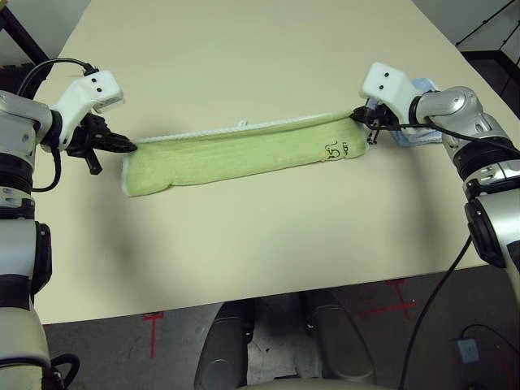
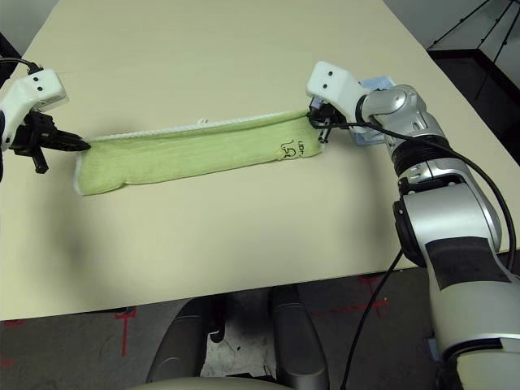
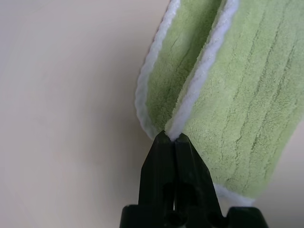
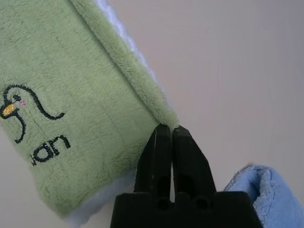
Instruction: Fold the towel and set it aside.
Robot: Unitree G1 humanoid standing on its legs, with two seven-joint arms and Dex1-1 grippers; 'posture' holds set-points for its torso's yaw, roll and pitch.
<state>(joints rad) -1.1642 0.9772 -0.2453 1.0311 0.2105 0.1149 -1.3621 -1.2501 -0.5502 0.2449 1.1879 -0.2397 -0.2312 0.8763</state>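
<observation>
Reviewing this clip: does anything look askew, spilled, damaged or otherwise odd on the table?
Nothing looks spilled or damaged. The folded green towel lies slightly askew on the table, and its white-edged layers don't line up at the corner by the left gripper, which looks like ordinary mid-fold unevenness.

dark letters "an" (image 4: 50, 149) on the green towel (image 4: 95, 104), letter before them unclear
</observation>
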